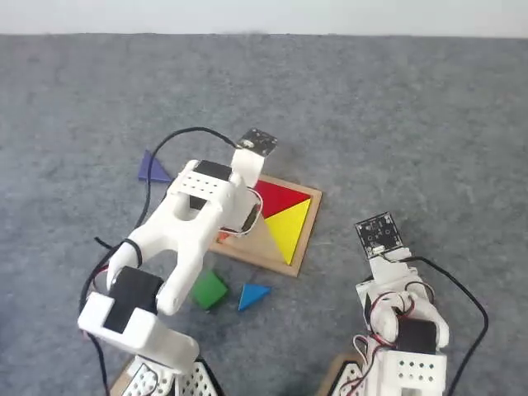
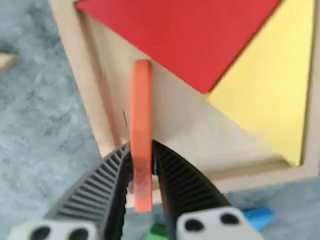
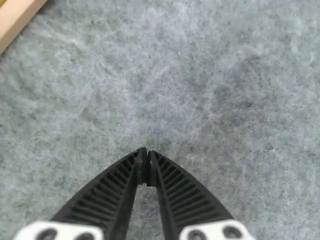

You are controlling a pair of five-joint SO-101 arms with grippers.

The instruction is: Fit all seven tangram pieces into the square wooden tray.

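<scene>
Left gripper (image 2: pixel 141 150) clamped tight on the orange piece (image 2: pixel 141 100), held on edge over the wooden tray (image 1: pixel 307 235), just beside the red triangle (image 2: pixel 190 35). Yellow triangle (image 2: pixel 270 95) seated against the red. Grey felt surface (image 1: pixel 412 124) all round, pale wall (image 1: pixel 264 15) beyond. From high up: green square (image 1: pixel 209 290) and blue triangle (image 1: pixel 253 294) near the tray, purple triangle (image 1: pixel 153 168) well apart. Right gripper (image 3: pixel 145 170) pinched shut on nothing, over the felt.
</scene>
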